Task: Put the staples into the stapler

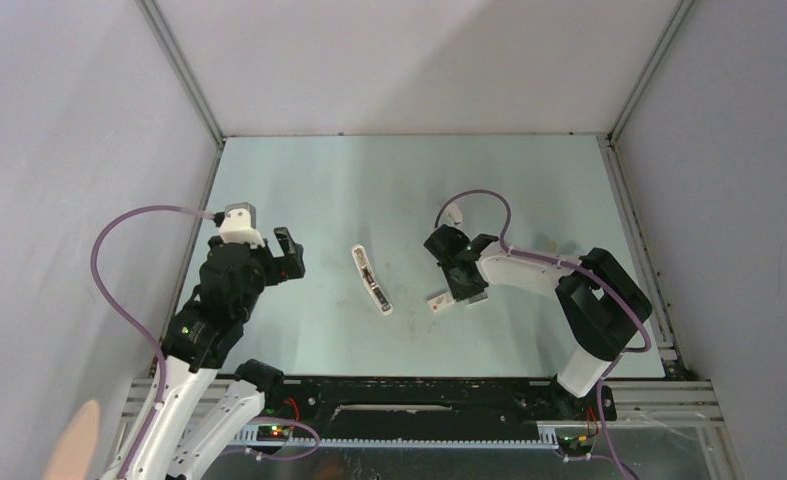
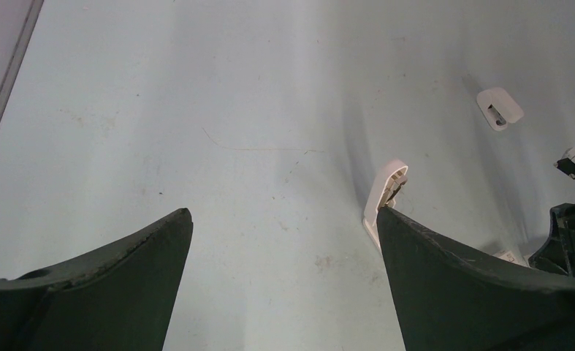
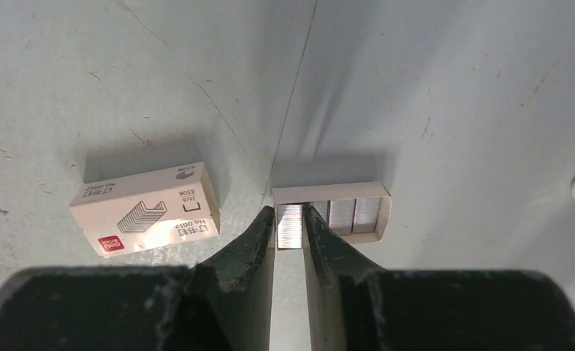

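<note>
Top external view first: the stapler (image 1: 372, 280) is lying opened out flat around the middle of the surface (image 1: 369, 180). The left jaws sit wide open just to its left, holding nothing. The right jaws are down over the staples, well right of the stapler. The wrist hides most of that, and only a bit of the little white box (image 1: 437, 300) pokes out.

Left wrist view: the jaws are spread wide with bare surface between them. One end of the stapler peeks out by the right-hand side, and the rest is cut off. There's a small white piece (image 2: 500, 108) further back that we honestly can't identify.

Right wrist view is the useful one. The box lies on the left and the tray (image 3: 384, 212) sits just right of it, not touching. The right jaws are pinched narrow on the leftmost strip of staples (image 3: 289, 227).

We'd lift straight up and slow so the strip doesn't snag the tray wall or drag the tray along. We'd also keep the squeeze light and the strip level so it doesn't snap.

We can't tell how deep the grip goes, or whether the strip is free of its neighbours. The stapler's loading channel isn't readable in any view.
</note>
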### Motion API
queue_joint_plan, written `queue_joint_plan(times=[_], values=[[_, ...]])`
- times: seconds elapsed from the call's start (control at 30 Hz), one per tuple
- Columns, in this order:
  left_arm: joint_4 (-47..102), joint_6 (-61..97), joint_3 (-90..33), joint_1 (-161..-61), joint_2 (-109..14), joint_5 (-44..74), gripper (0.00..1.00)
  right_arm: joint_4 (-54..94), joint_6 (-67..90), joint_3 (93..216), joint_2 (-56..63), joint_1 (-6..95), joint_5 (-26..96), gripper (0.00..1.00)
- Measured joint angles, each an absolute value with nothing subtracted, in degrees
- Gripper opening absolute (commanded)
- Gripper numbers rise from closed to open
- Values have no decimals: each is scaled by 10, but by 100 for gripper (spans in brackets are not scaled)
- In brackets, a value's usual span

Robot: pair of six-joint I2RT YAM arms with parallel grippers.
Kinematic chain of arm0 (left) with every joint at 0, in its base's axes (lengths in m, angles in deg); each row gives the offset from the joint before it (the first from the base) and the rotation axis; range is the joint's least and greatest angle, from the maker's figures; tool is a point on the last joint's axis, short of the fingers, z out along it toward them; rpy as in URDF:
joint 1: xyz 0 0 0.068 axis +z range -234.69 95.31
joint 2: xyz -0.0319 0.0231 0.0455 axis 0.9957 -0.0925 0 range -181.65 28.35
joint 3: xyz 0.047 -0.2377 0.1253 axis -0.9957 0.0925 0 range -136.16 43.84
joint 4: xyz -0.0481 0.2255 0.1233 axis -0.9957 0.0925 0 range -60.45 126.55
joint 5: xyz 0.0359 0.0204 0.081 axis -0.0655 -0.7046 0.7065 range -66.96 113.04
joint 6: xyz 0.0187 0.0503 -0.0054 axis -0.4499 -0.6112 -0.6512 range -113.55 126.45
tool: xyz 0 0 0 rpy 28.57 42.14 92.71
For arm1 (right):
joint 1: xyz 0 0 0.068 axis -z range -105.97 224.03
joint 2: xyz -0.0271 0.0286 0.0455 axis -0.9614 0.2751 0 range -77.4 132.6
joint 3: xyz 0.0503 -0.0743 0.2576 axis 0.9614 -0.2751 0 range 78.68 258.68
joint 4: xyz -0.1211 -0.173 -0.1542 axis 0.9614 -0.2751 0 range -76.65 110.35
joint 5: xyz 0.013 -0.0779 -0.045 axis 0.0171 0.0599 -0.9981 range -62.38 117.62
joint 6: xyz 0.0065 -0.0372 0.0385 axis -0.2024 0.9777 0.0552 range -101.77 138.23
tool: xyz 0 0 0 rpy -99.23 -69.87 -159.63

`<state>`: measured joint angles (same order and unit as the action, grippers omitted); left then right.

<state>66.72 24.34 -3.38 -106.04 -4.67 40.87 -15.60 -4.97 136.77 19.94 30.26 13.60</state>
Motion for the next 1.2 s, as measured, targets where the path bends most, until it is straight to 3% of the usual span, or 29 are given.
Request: queue_joint_plan(times=[0.17, 0.3, 0.4, 0.7, 1.2], values=[[667, 243, -34, -1060, -47, 409, 100, -173, -54, 1368, 199, 282, 98, 23], [667, 243, -34, -1060, -47, 409, 100, -180, -54, 1368, 193, 272, 82, 35], [667, 243, -34, -1060, -47, 409, 100, -183, -55, 1369, 190, 271, 75, 38], [667, 243, -34, -1060, -47, 409, 100, -188, -52, 1369, 165, 288, 80, 31], [667, 243, -34, -1060, -50, 409, 100, -176, -38, 1355, 155, 319, 137, 28]])
